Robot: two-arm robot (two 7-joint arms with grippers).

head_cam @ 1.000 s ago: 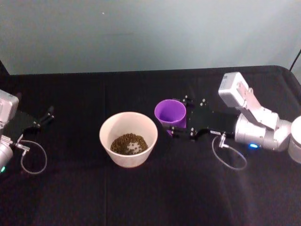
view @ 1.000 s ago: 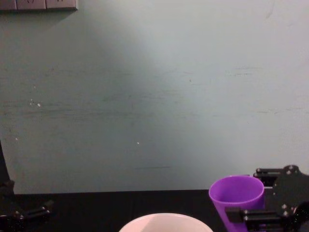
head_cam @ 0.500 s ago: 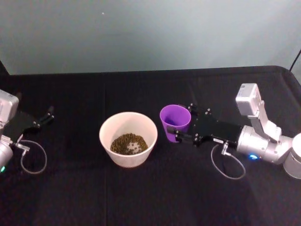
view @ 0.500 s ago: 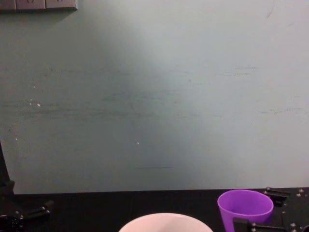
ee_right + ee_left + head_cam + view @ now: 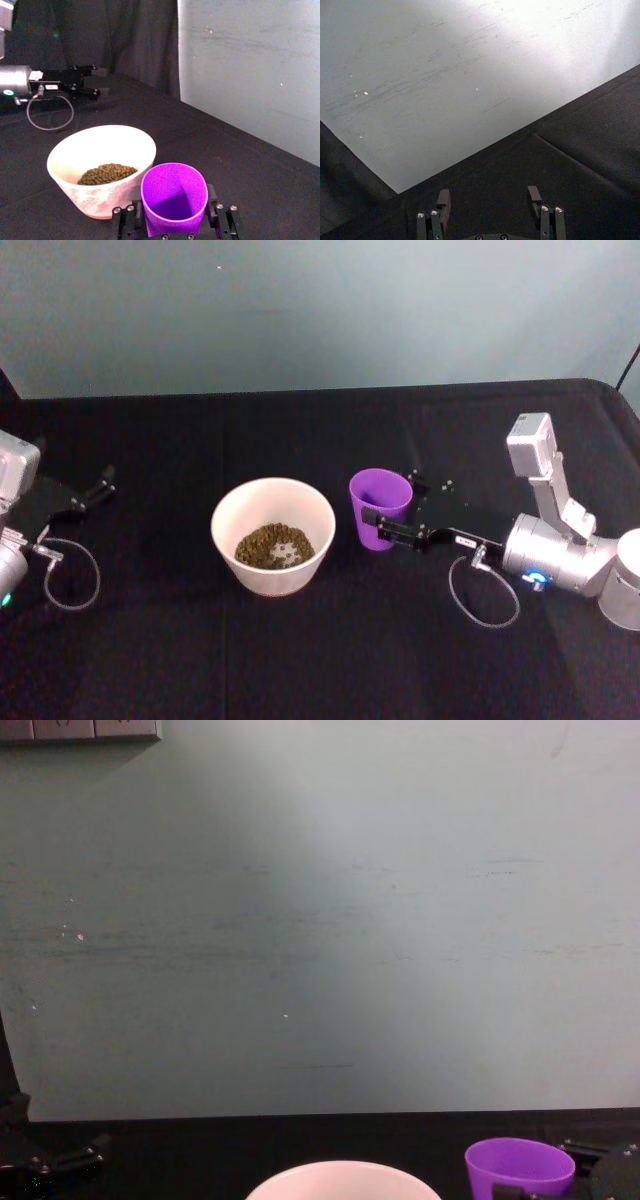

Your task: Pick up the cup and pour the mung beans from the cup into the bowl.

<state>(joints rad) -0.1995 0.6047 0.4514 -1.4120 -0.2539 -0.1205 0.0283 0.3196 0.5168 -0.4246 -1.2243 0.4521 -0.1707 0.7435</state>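
The pour looked finished: the mung beans (image 5: 106,174) lay in the bowl (image 5: 227,513), and the cup (image 5: 380,508) (seemingly empty) stood upright just right of it, the right gripper (image 5: 381,522) closed on its sides. Next it would need releasing. The left gripper (image 5: 487,201) sat parked far left, fingers spread, holding nothing

The bowl (image 5: 273,535) stands at table (image 5: 300,660) centre with the mung beans (image 5: 274,545) inside. The cup (image 5: 380,508) stands upright just right of it (apart), between the right gripper (image 5: 385,521) fingers. The left gripper (image 5: 100,483) lies far left.
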